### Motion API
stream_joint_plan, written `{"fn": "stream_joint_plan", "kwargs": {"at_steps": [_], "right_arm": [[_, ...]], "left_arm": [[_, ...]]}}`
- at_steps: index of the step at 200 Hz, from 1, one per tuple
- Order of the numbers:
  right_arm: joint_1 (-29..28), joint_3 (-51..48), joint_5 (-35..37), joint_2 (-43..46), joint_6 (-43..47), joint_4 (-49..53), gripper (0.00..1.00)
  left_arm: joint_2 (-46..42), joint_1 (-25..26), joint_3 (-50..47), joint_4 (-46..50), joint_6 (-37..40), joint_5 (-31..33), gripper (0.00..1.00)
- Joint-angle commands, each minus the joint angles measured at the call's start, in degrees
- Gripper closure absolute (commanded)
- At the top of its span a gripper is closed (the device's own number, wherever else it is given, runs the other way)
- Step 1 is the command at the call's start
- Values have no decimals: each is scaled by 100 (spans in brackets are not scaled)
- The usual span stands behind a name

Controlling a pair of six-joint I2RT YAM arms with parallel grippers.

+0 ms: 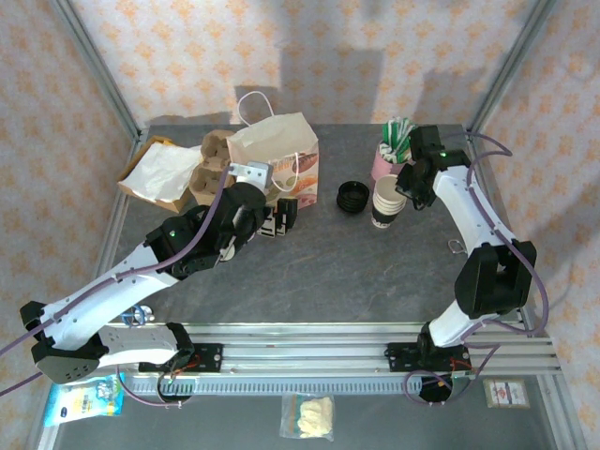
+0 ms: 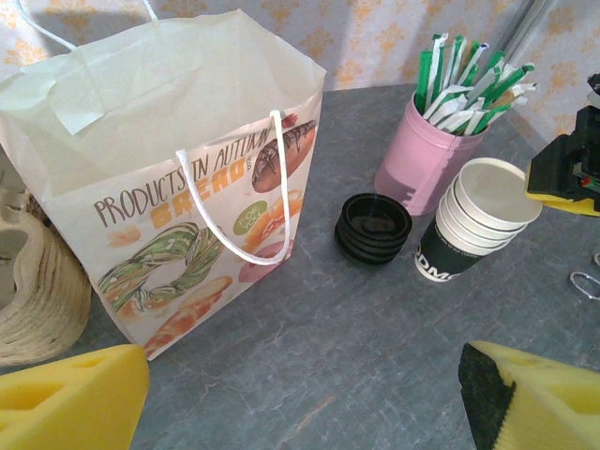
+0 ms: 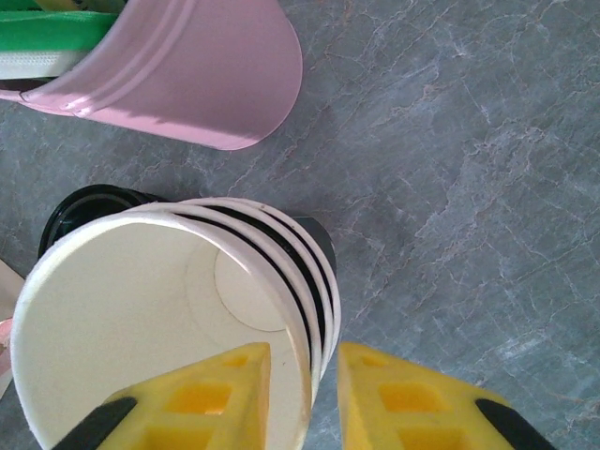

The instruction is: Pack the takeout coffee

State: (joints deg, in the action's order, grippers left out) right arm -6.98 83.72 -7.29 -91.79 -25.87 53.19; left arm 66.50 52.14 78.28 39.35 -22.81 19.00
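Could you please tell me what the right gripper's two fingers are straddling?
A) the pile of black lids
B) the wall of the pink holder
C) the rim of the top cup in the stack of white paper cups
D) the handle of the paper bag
C: the right wrist view shows the right gripper with one finger inside and one outside the rim of the top cup of the stack of white paper cups.
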Motion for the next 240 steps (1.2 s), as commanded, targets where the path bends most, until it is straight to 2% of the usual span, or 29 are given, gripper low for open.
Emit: {"fn": "stream_joint_plan", "kwargs": {"at_steps": [1,45,127,240], "right_arm": [[-17,-25,182,-8,-23,-54,77],[-15,104,221,1,17,36,88],[-17,257,281,100,73,243,99],[-22,352,146,326,-27,310,100]], "left_arm": [[-92,17,-83,-79,22,193,12],[-102,16,-146,-124,-4,162,12],[-155,16,-291,-217,-75,95,12],[-217,21,-417,-306,-110,99,12]]}}
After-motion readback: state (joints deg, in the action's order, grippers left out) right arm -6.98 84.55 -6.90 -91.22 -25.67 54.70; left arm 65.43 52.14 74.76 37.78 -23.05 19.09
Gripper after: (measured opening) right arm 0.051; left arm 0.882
